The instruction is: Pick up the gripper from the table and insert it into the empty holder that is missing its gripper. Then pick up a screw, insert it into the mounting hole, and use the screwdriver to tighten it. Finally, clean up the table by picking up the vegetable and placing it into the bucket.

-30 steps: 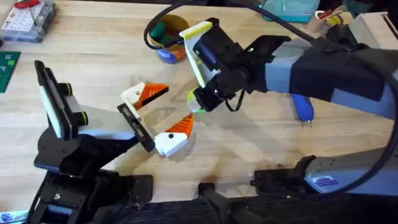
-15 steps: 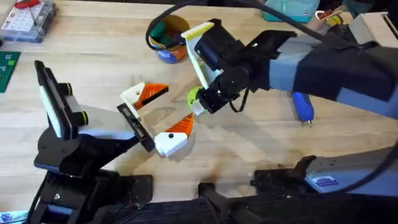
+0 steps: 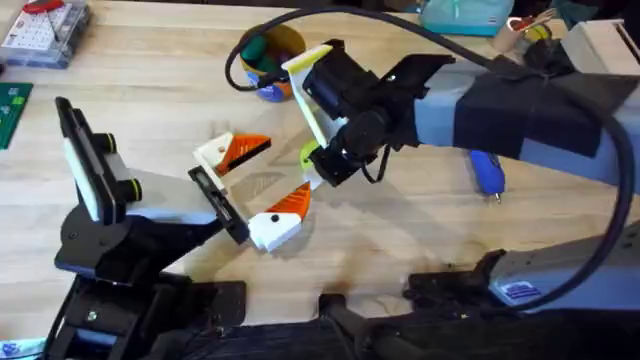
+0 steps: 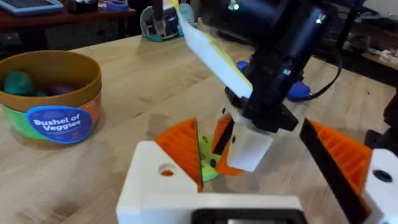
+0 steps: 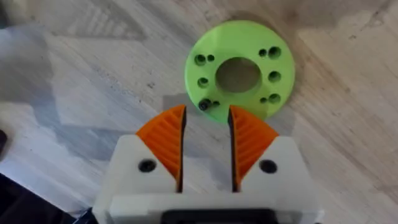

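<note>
**Right arm at the green disc.** Over the last second the right arm has slid slightly toward the bucket (image 3: 262, 62), so its wrist now hides more of the bucket's rim. The right gripper (image 5: 206, 127) has stayed low over the table (image 3: 400, 240), at the edge of a green disc (image 5: 239, 73) pierced with holes. Less of the disc shows from overhead than a second ago.

In the right wrist view the two orange pads (image 5: 166, 142) stand close together with a slim gap between them. They pinch nothing. A small dark screw (image 5: 203, 106) sits at the disc's near rim, just past the fingertips and in line with the gap.

The left gripper (image 3: 260, 182) has not moved. Its fingers are spread wide on the black bar (image 3: 218, 203), one to each side of the place where the right gripper works. The screwdriver (image 3: 487, 172) lies untouched on the table, well apart, on the right arm's side. The bucket stands upright beyond the disc and already holds a green and a purple item.

We judge that the arm's small shift was a correction to line the pads up with the screw, so the screw step is in hand and no grasp has yet been made. The next move calls for a short advance and a fine closure. The screw is tiny, so it could slip or be pushed across the disc.
</note>
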Controlling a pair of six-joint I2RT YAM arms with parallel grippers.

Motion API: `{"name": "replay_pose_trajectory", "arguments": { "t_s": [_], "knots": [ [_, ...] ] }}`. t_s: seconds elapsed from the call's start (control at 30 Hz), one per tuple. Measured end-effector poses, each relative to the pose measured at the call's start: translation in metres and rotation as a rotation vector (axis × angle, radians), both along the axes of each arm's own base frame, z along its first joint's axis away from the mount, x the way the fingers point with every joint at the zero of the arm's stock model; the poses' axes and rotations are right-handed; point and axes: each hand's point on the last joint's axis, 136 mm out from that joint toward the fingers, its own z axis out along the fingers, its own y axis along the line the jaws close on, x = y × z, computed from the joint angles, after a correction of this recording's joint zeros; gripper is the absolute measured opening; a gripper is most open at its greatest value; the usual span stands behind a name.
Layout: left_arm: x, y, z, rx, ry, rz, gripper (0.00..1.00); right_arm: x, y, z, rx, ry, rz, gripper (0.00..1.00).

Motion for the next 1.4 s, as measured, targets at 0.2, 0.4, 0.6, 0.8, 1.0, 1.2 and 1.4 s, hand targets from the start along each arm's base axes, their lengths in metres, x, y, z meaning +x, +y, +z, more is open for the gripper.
{"name": "replay_pose_trajectory", "arguments": {
  "t_s": [0.2, 0.4, 0.6, 0.8, 1.0, 1.2, 1.4],
  "knots": [
    [0.0000, 0.0000, 0.0001, 0.000, -0.001, 0.000, 0.995, 0.0008, -0.0001, 0.0003, -0.005, -0.006, 0.000, 0.370],
    [0.0000, 0.0000, 0.0001, 0.000, 0.000, 0.000, 0.995, 0.0042, 0.0022, 0.0010, -0.005, -0.012, -0.001, 0.370],
    [0.0000, 0.0000, 0.0000, 0.000, 0.000, 0.000, 0.995, 0.0044, 0.0023, 0.0010, -0.004, -0.013, -0.001, 0.370],
    [0.0000, 0.0000, 0.0000, 0.000, 0.000, 0.000, 0.995, 0.0052, 0.0031, 0.0014, -0.001, -0.016, -0.001, 0.370],
    [0.0000, 0.0000, 0.0001, 0.000, -0.001, 0.000, 0.995, 0.0073, 0.0051, 0.0021, 0.007, -0.025, 0.000, 0.370],
    [0.0000, 0.0000, 0.0001, 0.000, 0.000, 0.000, 0.995, 0.0070, 0.0056, 0.0021, 0.010, -0.024, 0.004, 0.299],
    [0.0000, 0.0000, 0.0001, 0.000, 0.000, 0.000, 0.995, 0.0053, 0.0081, 0.0025, 0.018, -0.020, 0.013, 0.188]
  ]
}}
